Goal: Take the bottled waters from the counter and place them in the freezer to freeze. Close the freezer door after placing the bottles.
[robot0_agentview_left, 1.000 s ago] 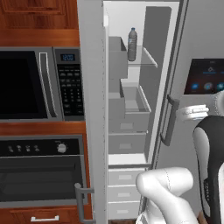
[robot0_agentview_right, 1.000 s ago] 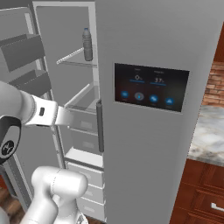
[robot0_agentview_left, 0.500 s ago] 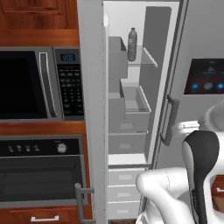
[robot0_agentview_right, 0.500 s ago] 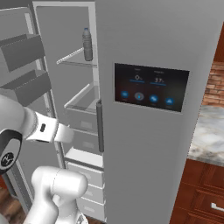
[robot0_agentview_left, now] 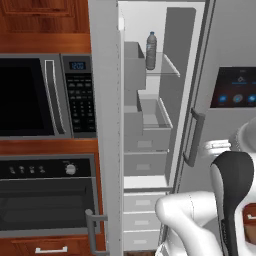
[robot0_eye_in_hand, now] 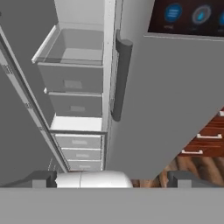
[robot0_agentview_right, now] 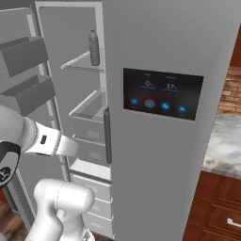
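Observation:
One bottled water [robot0_agentview_left: 151,50] [robot0_agentview_right: 94,48], grey with a blue cap, stands upright on the glass shelf high inside the freezer [robot0_agentview_left: 150,130] [robot0_agentview_right: 87,117]. The freezer door [robot0_agentview_left: 105,125] [robot0_agentview_right: 28,70] is swung wide open, its grey bins facing in. In the hand view my gripper [robot0_eye_in_hand: 113,178] is open and holds nothing, its fingertips [robot0_eye_in_hand: 43,179] wide apart. It sits low in front of the freezer's grey drawers [robot0_eye_in_hand: 74,78], well below the bottle. The counter [robot0_agentview_right: 226,141] lies to the right of the fridge.
The fridge door with the dark dispenser screen [robot0_agentview_right: 162,94] and its vertical handle [robot0_eye_in_hand: 120,78] stands right beside the freezer opening. A microwave [robot0_agentview_left: 40,95] and oven [robot0_agentview_left: 45,195] are on the left. Wood drawers [robot0_eye_in_hand: 205,140] sit under the counter.
My arm has swung down and back from the freezer, its forearm lower in both base views. The bottle has stayed on the shelf and the gripper has stayed open.

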Robot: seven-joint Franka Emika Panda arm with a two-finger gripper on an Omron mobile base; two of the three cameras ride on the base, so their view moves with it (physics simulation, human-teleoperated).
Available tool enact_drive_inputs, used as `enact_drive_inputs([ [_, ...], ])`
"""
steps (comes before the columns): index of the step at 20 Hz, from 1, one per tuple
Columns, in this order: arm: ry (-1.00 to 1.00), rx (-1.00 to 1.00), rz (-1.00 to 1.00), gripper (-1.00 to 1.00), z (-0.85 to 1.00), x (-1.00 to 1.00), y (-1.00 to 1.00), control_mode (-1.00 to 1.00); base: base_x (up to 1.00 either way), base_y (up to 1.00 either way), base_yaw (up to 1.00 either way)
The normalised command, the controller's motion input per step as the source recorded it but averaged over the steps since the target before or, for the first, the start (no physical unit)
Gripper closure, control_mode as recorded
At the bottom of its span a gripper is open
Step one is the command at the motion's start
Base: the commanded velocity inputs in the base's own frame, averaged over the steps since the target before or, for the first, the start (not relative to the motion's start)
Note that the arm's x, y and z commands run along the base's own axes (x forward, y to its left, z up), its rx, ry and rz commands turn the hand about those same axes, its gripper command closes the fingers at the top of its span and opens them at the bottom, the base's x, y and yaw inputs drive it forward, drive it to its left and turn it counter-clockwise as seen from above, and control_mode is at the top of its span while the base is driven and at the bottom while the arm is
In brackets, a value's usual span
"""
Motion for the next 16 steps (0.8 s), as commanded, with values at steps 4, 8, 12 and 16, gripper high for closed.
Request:
enact_drive_inputs([
  [4,0.00,0.00,0.00,-1.00,0.00,0.00,0.00,1.00,-0.36,-0.28,-0.11],
  [8,0.00,0.00,0.00,-1.00,0.00,0.00,0.00,1.00,-0.19,-0.65,-0.13],
  [12,0.00,0.00,0.00,-1.00,0.00,0.00,0.00,1.00,0.09,-1.00,-0.22],
  [16,0.00,0.00,0.00,-1.00,0.00,0.00,0.00,1.00,0.26,-1.00,-0.29],
])
